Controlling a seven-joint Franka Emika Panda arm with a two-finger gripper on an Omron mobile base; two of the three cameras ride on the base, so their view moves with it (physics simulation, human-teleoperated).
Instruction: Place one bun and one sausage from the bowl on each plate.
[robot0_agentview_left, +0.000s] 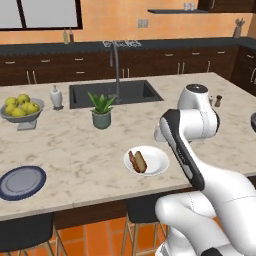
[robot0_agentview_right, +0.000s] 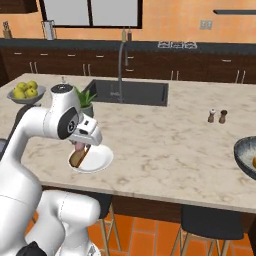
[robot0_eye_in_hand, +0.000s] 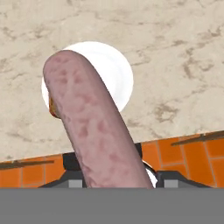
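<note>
Hand pinching the sausage, hanging just above the white plate near the table's front edge; a bun lies on that plate

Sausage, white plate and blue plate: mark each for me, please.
sausage (robot0_eye_in_hand: 94, 131), hand view, on the middle of its pink length.
white plate (robot0_agentview_left: 156, 161), left base view, on the bare right part beside the food.
blue plate (robot0_agentview_left: 22, 182), left base view, on its flat centre.

Marble counter: white plate, blue plate, plant, apple bowl.
</note>
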